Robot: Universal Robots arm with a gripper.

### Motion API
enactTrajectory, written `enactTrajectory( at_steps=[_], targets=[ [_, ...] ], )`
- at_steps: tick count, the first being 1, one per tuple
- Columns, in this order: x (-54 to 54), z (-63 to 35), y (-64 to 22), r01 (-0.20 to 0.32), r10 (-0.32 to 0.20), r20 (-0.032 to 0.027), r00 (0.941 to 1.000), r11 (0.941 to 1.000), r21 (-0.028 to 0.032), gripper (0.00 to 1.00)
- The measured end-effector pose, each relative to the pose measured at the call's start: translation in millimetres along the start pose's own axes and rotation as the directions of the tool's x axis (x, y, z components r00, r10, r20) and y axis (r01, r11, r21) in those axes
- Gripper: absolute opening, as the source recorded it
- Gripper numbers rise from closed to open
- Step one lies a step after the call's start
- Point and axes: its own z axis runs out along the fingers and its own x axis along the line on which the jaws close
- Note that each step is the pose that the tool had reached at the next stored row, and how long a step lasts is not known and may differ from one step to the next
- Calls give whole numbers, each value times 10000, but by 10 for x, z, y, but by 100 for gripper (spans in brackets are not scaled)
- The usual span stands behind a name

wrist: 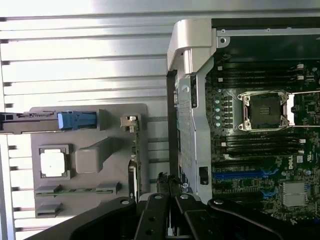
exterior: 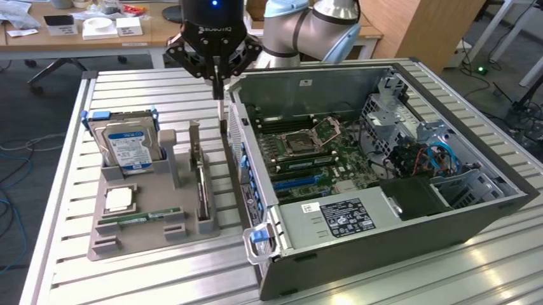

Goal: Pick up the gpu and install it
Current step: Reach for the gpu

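The gpu (exterior: 201, 190) is a thin black card standing on edge in a grey holder (exterior: 152, 238), with its silvery bracket rising at the far end. In the wrist view, the gpu (wrist: 134, 155) shows edge-on along the holder's side nearest the computer case. My gripper (exterior: 220, 95) hangs above the narrow gap between the holder and the open computer case (exterior: 339, 219), just past the bracket end of the card. Its fingers are shut, and I see nothing between them. The gripper (wrist: 170, 187) points down beside the case's rear wall.
In the holder are a silver hard drive (exterior: 127, 149), a square CPU (exterior: 119, 200) and a green RAM stick (exterior: 140, 218). The case lies open, showing the motherboard (exterior: 314, 155) with blue slots (wrist: 240, 175). Everything rests on a slatted metal table (exterior: 127, 279).
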Motion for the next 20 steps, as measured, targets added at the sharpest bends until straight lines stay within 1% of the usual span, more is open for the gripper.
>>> enactTrajectory(
  at_steps=[4,10,16,20],
  targets=[
    [55,-1,-4,0,0,0,10000,10000,1,14],
    [178,-2,-14,1,-1,0,10000,10000,0,14],
    [236,-3,-18,1,-1,0,10000,10000,0,14],
    [304,-4,-23,0,0,0,10000,10000,0,14]
  ],
)
